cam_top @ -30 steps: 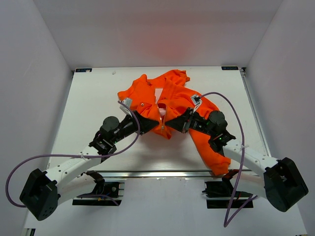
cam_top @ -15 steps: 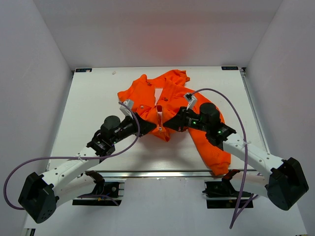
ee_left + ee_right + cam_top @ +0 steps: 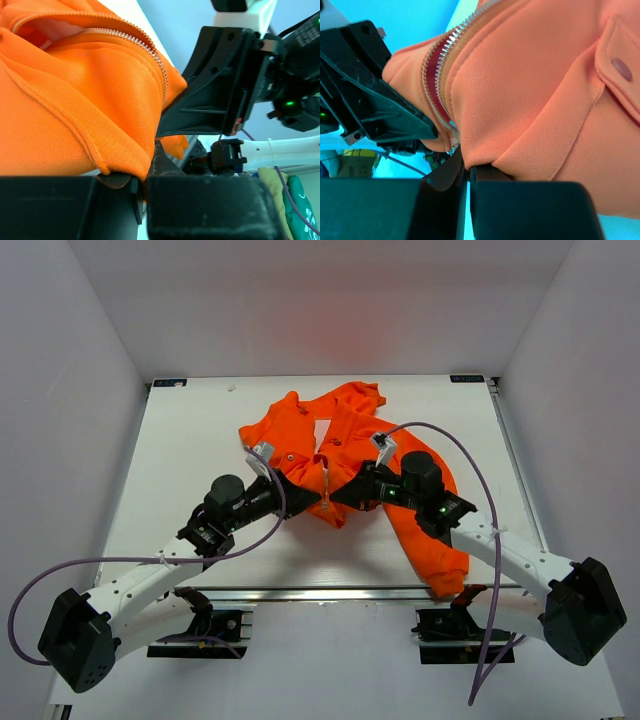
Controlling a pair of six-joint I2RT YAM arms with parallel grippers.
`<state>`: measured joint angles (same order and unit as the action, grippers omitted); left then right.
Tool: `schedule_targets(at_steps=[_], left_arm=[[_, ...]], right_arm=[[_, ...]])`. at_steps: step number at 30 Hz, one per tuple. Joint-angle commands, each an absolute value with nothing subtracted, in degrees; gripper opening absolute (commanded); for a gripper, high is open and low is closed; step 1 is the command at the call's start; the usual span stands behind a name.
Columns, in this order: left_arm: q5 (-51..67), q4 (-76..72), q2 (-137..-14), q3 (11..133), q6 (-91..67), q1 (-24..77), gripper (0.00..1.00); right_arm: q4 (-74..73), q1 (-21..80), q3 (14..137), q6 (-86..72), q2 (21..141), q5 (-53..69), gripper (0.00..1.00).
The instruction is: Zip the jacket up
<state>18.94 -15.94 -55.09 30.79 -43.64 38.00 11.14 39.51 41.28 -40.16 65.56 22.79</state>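
the bright orange soft fabric jacket [image 3: 345, 435] lies crumpled mid-frame on the white desk [image 3: 200, 440], its hem end towards the bottom of the frame. over the last second the right pincer [image 3: 340, 500] has turned a little, staying close to the left pincer [image 3: 315, 502], which barely moved. both are clamped shut on jacket hem beside the silver zipper teeth [image 3: 127, 39]. the two front edges now sit nearly together, likely ready for joining; whether the zip's foot is engaged i cannot tell.

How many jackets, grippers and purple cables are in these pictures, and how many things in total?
orange jacket: 1
grippers: 2 (left gripper, right gripper)
purple cables: 2 (left cable, right cable)
total: 5
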Motion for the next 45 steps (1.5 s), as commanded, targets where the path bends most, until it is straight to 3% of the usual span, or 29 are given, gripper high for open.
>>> schedule_targets(at_steps=[1,7,29,34,35,39,41,45], left_arm=[[22.94,-21.27,-54.40,30.76,-44.65,38.32,0.00],[25.05,-20.13,-54.41,30.32,-45.79,38.32,0.00],[28.39,-24.44,-53.70,28.21,-47.72,38.41,0.00],[27.69,-22.50,-54.31,28.92,-47.81,38.41,0.39],[27.51,-22.24,-54.58,28.92,-47.90,38.32,0.53],[27.86,-24.07,-56.25,28.30,-49.56,38.32,0.58],[28.65,-25.92,-57.56,27.86,-50.36,38.32,0.52],[29.18,-26.98,-58.71,27.69,-51.42,38.32,0.50]], right_arm=[[19.94,39.81,38.85,-41.04,62.85,21.71,0.00],[28.47,39.81,34.98,-41.84,59.16,20.66,0.00],[28.48,39.73,35.16,-42.89,58.98,18.72,0.00],[28.39,39.81,34.72,-42.63,58.10,20.56,0.00],[28.48,39.81,34.54,-42.71,58.01,20.91,0.00],[30.23,39.81,32.44,-45.34,58.09,22.23,0.00],[31.99,39.90,31.56,-46.31,58.27,22.67,0.00],[30.94,39.90,31.81,-45.88,58.89,22.94,0.00]])
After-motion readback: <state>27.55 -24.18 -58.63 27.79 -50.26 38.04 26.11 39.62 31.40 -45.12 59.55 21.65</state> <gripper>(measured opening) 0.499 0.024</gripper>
